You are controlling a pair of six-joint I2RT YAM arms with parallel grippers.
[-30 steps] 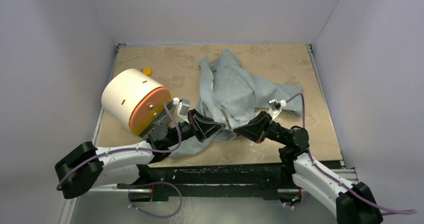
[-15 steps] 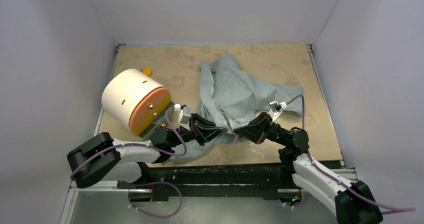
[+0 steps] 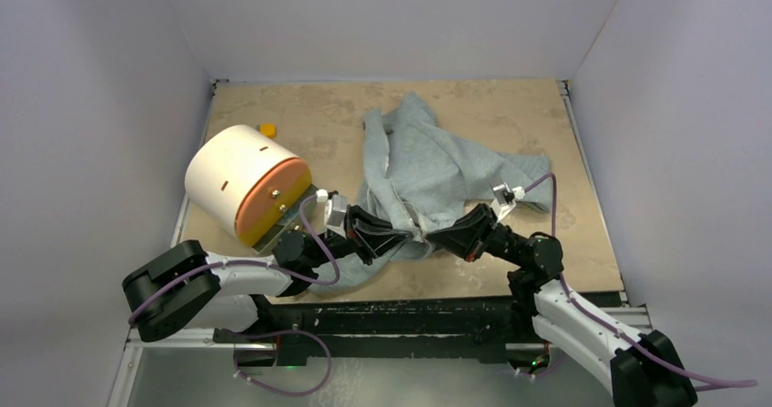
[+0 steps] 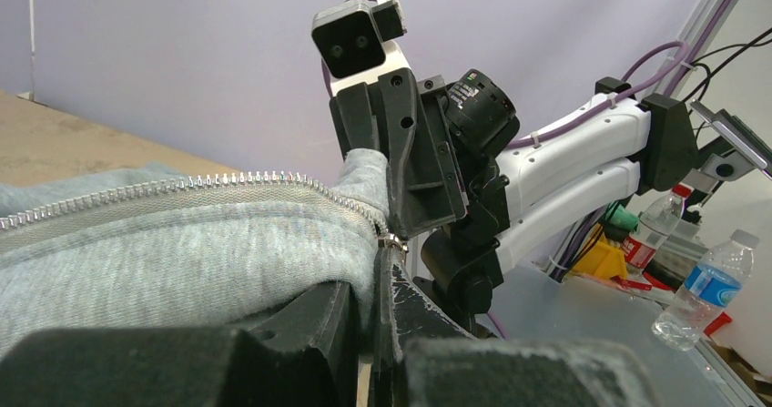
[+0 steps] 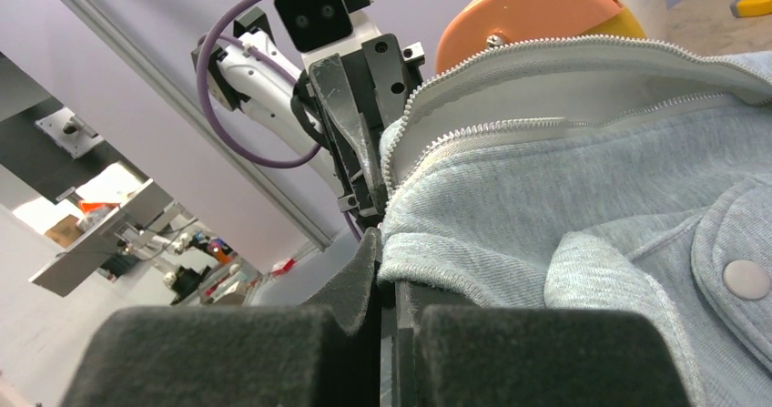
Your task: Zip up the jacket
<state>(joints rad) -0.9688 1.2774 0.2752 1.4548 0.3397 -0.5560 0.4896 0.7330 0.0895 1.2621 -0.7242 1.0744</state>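
At the near edge of the table (image 3: 510,123) our two arms reach inward, and their claws meet almost tip to tip at the near hem of the jacket (image 3: 423,166).

The left claw (image 3: 408,236) comes in from the left. In its own wrist view we see it closed on the hem, with grey cloth pinched in the narrow slit between its fingers (image 4: 309,320). A small metal zipper part sits just above that slit. The right claw (image 3: 437,237) comes in from the right and is also closed on the jacket. Its wrist view shows the corner of the hem folded down into its fingers (image 5: 360,275).

From this pinched spot the zipper (image 4: 209,180) climbs away over the cloth. In the right wrist view we see two rows of teeth running apart, one of them edging the white lining, so the front is open there. A round snap (image 5: 746,279) shows on a pocket flap at the right of that view.

Beyond the claws the jacket lies crumpled on the middle of the table. Its body stretches toward the far side and one sleeve is thrown out to the right.

To the left of the jacket, near it, a white drum (image 3: 228,172) lies on its side, its orange lid (image 3: 273,202) facing right. Farther back, just beyond the drum, we see a small yellow piece (image 3: 268,129) on the table.
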